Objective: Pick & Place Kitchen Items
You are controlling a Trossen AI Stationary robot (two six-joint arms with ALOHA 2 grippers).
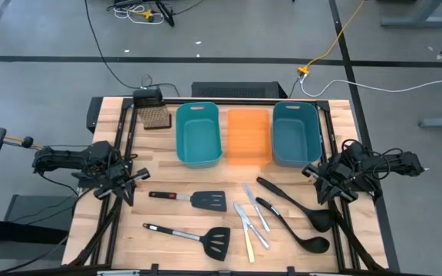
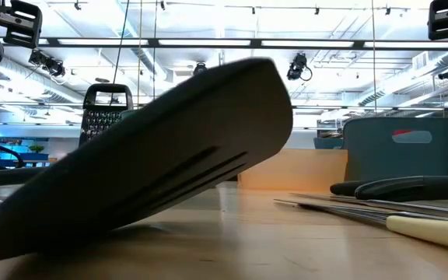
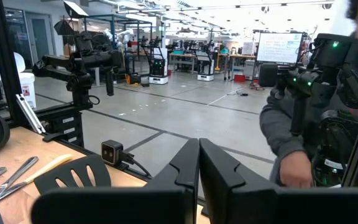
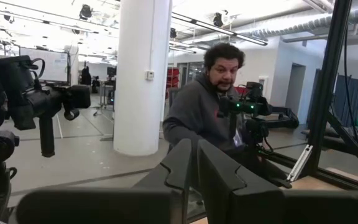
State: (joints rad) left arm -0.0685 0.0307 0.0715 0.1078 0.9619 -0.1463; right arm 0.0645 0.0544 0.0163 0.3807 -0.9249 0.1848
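Right now your left claw (image 1: 134, 181) rests pinched together at the desk's (image 1: 113, 230) left edge, your right claw (image 1: 313, 178) nearly closed at the right edge, both empty. Spatulas (image 1: 208, 201), knives (image 1: 250, 218) and ladles (image 1: 298, 205) lie between them, below the bins (image 1: 199, 134).

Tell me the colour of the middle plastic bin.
Orange middle plastic bin, between two teal ones; the high view shows it best.
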